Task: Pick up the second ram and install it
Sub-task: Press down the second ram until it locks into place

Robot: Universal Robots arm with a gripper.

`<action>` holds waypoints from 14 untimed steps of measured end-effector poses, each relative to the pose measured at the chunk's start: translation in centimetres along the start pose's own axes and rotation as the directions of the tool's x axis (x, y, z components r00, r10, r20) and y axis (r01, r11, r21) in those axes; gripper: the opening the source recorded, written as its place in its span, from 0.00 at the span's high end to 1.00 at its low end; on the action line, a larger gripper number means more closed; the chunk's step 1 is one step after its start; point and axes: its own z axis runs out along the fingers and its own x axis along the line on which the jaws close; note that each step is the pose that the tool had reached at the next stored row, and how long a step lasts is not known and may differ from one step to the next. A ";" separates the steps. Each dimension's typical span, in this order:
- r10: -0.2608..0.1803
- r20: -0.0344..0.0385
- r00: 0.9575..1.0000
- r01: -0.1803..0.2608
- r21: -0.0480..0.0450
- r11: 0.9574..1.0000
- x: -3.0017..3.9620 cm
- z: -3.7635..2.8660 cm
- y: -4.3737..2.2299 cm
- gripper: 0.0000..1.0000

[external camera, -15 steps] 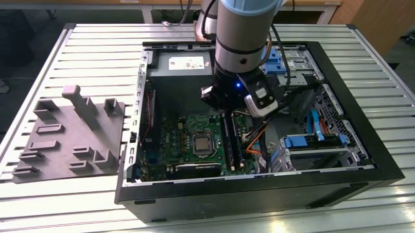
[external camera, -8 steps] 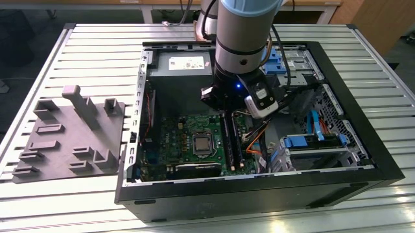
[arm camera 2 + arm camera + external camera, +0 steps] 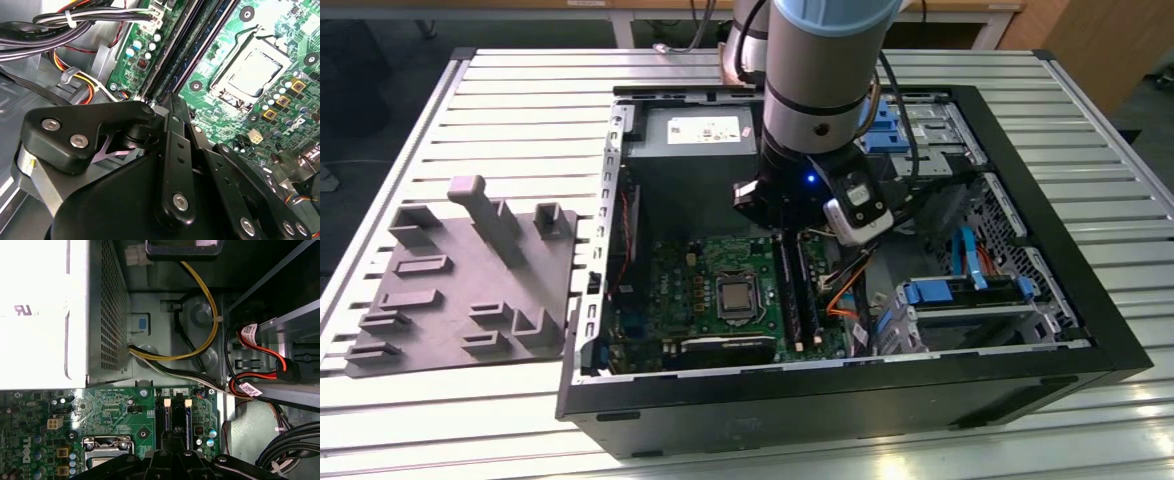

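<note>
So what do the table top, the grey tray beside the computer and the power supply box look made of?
Table top: ribbed, slightly shiny silver slats, probably aluminium. Grey tray: matte, soft-edged moulded blocks, likely foam or plastic. Power supply box: pale sheet metal, judging by its punched vent holes.

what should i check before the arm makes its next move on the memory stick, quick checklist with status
1. Gripper over the memory slots of the motherboard: ok, it sits low inside the computer case.
2. Memory stick held between the fingers: cannot tell, linkage blocks the view in both wrist views.
3. Stick fully seated in its slot: cannot tell.
4. Loose cables off the slots: ok, they run beside the board.
5. Processor socket clear of the gripper: ok.
</note>
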 end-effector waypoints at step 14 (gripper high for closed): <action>0.000 0.000 1.000 0.000 0.000 1.000 -0.04 -0.08 -1.03 0.89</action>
